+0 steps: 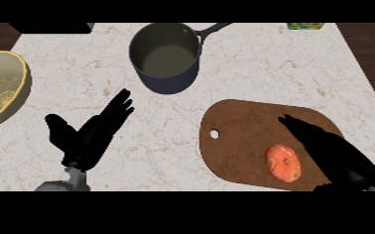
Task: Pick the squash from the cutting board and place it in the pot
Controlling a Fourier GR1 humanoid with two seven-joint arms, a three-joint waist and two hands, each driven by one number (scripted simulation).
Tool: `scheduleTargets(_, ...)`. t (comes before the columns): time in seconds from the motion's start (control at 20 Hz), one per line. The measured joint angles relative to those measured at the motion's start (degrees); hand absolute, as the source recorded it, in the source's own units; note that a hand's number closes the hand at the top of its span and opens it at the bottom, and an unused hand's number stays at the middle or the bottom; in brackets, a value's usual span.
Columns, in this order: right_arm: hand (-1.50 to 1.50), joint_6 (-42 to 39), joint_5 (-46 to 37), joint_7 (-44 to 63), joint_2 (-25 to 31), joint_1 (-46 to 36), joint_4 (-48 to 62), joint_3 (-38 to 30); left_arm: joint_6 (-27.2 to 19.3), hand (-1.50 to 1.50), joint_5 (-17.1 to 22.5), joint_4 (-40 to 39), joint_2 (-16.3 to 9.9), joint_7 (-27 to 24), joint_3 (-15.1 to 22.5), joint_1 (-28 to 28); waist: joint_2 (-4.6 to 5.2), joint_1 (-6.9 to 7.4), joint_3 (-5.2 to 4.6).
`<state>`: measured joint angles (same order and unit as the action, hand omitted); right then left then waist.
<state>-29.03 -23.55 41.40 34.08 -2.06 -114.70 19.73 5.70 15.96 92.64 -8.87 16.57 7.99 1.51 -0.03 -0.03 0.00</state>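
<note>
On cutting board (245,129): squash (283,162), right hand (326,146) beside, fingers straight; pot (165,57) empty.

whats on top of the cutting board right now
An orange squash lies on the brown cutting board, near its lower right. The right robot hand reaches over the board beside the squash, fingers straight, and covers part of the board's right side.

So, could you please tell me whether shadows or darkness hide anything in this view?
Head view: light is even, with no strong cast shadows; the black right hand shows as a silhouette beside the squash, its finger detail lost; the pot interior is shaded but visible.
</note>
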Motion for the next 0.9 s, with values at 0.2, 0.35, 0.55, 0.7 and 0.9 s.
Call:
scheduleTargets(0.2,-1.5,-1.26,-3.61,-2.7,-2.36,0.43,2.65,-1.06,0.33,0.0,-1.21,-0.72,1.0,-0.32,-0.37,0.41,0.01,0.0,0.01)
scheduleTargets(0.35,-1.5,-1.81,-6.25,-3.12,-4.6,0.54,3.91,-0.79,0.28,0.0,-1.97,1.04,1.51,0.32,-0.05,-0.58,0.0,0.06,0.0)
scheduleTargets(0.55,-1.5,-2.24,-9.01,-5.37,-6.22,2.01,4.99,-1.74,-0.18,0.0,-2.75,2.38,2.55,1.45,0.1,-1.13,0.0,0.04,0.02)
scheduleTargets(0.7,-1.5,-2.88,-11.01,-6.81,-8.21,0.75,7.88,-2.39,1.01,0.0,-2.45,1.7,2.44,1.47,-0.94,-0.84,0.01,0.07,0.0)
scheduleTargets(0.9,-1.5,-2.91,-13.75,-8.91,-9.84,0.73,10.36,-2.78,0.84,0.0,-3.6,2.6,3.25,1.38,-0.6,-1.76,0.01,0.09,0.02)
